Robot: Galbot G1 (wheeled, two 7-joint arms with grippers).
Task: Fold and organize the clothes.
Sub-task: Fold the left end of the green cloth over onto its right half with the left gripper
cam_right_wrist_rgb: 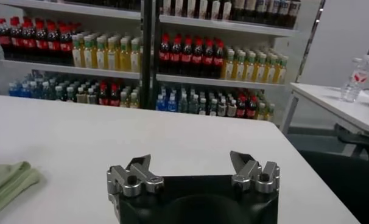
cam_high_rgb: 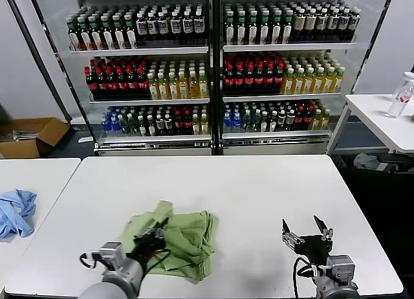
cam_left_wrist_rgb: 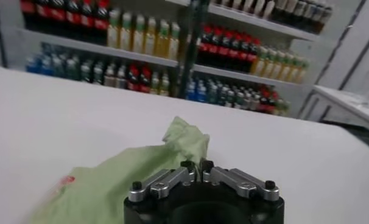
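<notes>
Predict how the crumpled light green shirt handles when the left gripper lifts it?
Likely floppy: the crumpled light green shirt lies in soft folds on the white table. The left gripper, shut on one edge, would probably trail the rest. Probably light. The right gripper waits open.

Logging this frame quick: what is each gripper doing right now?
Left gripper: fingers closed on the green shirt.
Right gripper: fingers open, holding nothing, above the white table to the right of the shirt.
</notes>
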